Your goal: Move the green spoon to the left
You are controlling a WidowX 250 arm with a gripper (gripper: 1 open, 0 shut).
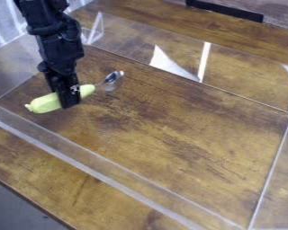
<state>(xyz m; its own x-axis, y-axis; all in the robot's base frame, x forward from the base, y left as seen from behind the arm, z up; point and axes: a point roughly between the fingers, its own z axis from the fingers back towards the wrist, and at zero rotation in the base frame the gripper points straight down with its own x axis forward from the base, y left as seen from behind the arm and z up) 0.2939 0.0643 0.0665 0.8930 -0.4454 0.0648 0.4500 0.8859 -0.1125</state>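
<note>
The green spoon point(48, 101) lies across the wooden floor of the clear box at the left. Its yellow-green handle points toward the lower left, and its silver bowl point(112, 79) toward the upper right. My black gripper point(67, 95) points straight down over the handle's middle, and its fingers are shut on the handle. The part of the handle between the fingers is hidden. Whether the spoon hangs just above the wood or rests on it, I cannot tell.
Clear acrylic walls point(122, 180) ring the wooden surface, the front one running along the lower left. The left wall point(14, 45) stands close to the arm. The far wall point(207, 59) shows white glare patches.
</note>
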